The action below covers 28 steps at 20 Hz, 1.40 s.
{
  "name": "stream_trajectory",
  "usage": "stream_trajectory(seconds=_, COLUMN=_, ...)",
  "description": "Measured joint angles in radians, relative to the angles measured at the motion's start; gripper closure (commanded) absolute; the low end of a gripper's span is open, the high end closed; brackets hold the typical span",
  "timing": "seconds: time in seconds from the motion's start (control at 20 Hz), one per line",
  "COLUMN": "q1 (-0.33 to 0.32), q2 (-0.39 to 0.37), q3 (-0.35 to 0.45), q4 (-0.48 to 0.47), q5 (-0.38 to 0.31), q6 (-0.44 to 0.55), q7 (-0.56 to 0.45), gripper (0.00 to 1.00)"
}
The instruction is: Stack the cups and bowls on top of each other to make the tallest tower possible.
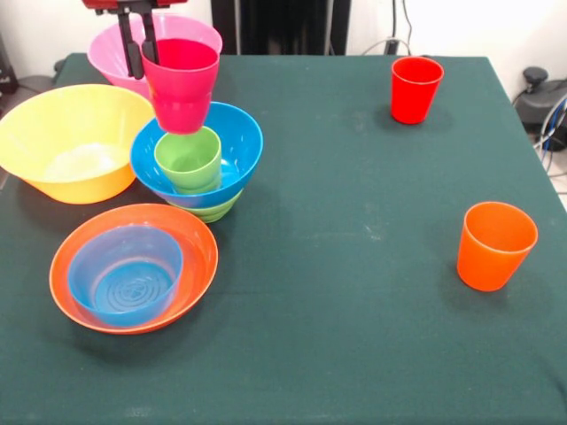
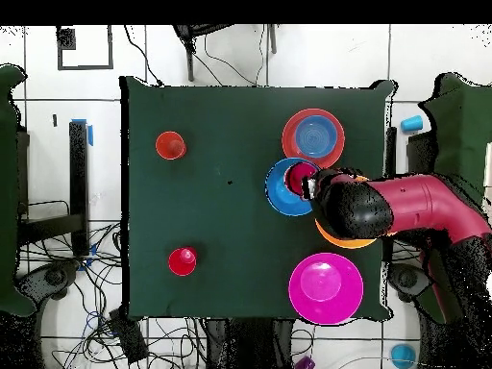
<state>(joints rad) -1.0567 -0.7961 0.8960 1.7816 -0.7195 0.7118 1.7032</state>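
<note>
My gripper [image 1: 142, 51] comes down at the top left and is shut on the left rim of the magenta-pink cup [image 1: 182, 84], one finger outside and one inside. That cup [image 2: 302, 175] hangs upright just over the tower. The tower is the light green cup [image 1: 188, 159] standing in the wide blue bowl [image 1: 239, 146], which rests on the small green bowl [image 1: 213, 211]. Off to the right the red cup [image 1: 415, 88] and the orange cup [image 1: 495, 245] stand alone. The shallow orange-red bowl [image 1: 197, 266] holds the small translucent blue bowl [image 1: 124, 276].
The big yellow-orange bowl [image 1: 75, 142] sits left of the tower and the big pink bowl [image 1: 111, 49] behind it. In the overhead view my arm [image 2: 413, 211] covers most of the yellow bowl. The red cup [image 2: 182, 260] and orange cup [image 2: 170, 145] stand far across the green cloth.
</note>
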Motion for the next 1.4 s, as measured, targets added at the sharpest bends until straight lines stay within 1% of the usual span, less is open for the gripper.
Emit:
stream_trajectory(seconds=0.15, q1=0.0, q2=0.02, q3=-0.014, q4=0.0, q5=-0.011, q6=0.0, q7=0.0, gripper=1.0)
stream_trajectory(seconds=0.65, q1=0.0, q2=0.06, q3=-0.03, q4=0.0, q5=-0.016, q6=0.0, q7=0.0, gripper=1.0)
stream_trajectory(seconds=1.4, q1=0.005, q2=0.059, q3=-0.038, q4=0.0, q5=-0.021, q6=-0.014, q7=0.0, gripper=1.0)
